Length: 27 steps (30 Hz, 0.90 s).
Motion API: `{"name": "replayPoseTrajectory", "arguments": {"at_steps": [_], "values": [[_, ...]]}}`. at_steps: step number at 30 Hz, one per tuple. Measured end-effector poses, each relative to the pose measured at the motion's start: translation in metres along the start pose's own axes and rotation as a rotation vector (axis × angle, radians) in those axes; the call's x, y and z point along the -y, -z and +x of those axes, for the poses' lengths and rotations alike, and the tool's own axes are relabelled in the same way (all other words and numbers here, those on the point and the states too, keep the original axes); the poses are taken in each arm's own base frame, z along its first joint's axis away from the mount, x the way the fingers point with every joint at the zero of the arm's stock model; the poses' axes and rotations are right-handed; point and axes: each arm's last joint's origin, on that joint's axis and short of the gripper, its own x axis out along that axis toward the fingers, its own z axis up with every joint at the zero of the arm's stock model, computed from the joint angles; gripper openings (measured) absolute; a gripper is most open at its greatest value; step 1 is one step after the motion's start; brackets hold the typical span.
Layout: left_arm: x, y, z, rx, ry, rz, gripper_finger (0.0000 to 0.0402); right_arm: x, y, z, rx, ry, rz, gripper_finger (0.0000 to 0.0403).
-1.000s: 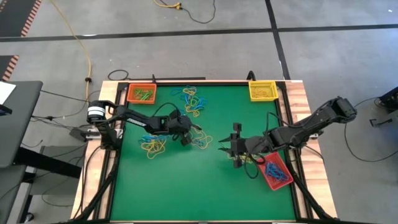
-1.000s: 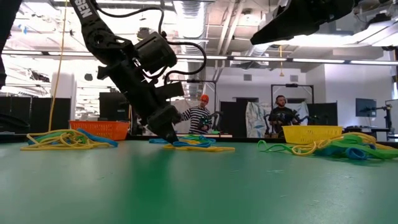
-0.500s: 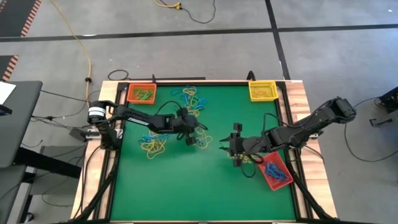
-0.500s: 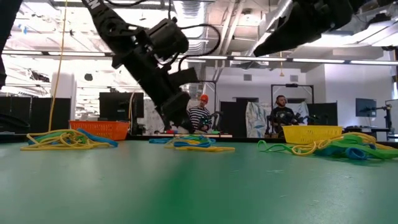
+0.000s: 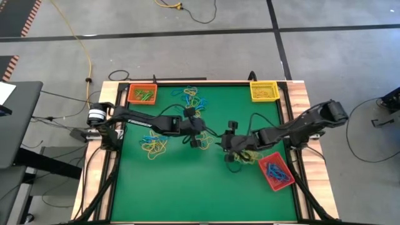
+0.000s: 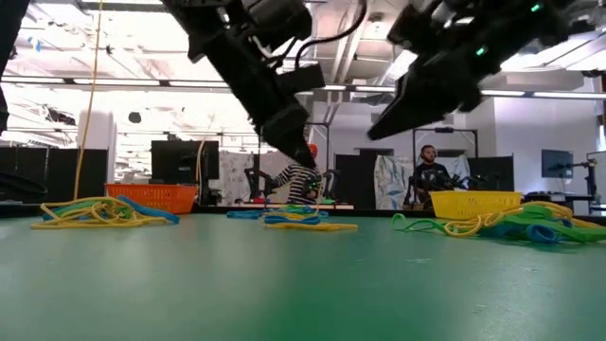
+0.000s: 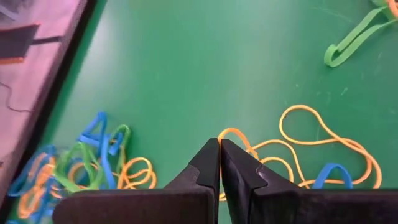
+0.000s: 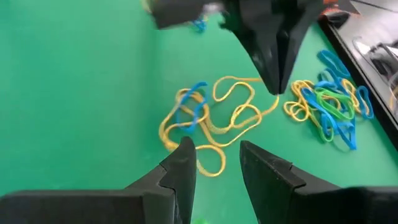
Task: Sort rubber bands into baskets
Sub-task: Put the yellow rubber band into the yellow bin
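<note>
High view: rubber bands lie in loose heaps on the green table, one near the far edge, another toward the left side, a few mid-table. The orange basket sits at the far left corner, the yellow basket at the far right corner, the red basket by the right edge. The left gripper, fingers pressed together on a yellow-orange rubber band, hangs above mid-table. The right gripper, fingers parted and empty, is just beside it.

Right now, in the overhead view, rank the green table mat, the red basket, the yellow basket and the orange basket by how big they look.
1. Green table mat, by far the largest.
2. Red basket.
3. Yellow basket and orange basket: too alike to rank.
</note>
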Motion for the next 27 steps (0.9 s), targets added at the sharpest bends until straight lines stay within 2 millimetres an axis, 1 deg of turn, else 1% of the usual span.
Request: {"name": "replayPoseTrajectory", "arguments": {"at_steps": [5, 6, 10, 15, 21, 27], "values": [[0.002, -0.013, -0.014, -0.011, -0.034, 0.049, 0.0, 0.009, 0.003, 0.017, 0.002, 0.043, 0.039, 0.0159], [0.001, -0.018, -0.019, 0.004, -0.042, 0.049, 0.0, 0.011, 0.003, 0.021, 0.005, 0.051, 0.046, 0.0159], [-0.001, -0.025, -0.037, 0.034, -0.059, 0.06, 0.0, 0.017, 0.007, 0.032, -0.003, 0.077, 0.088, 0.0159], [-0.007, -0.031, -0.057, 0.087, -0.057, 0.042, 0.0, 0.021, 0.008, 0.049, 0.045, 0.031, 0.134, 0.0159], [-0.01, -0.034, -0.073, 0.116, -0.05, 0.037, 0.0, 0.026, 0.006, 0.057, 0.102, 0.052, 0.171, 0.0159], [-0.006, -0.035, -0.08, 0.136, -0.043, 0.046, 0.0, 0.03, 0.002, 0.058, 0.145, 0.048, 0.189, 0.0159]]}}
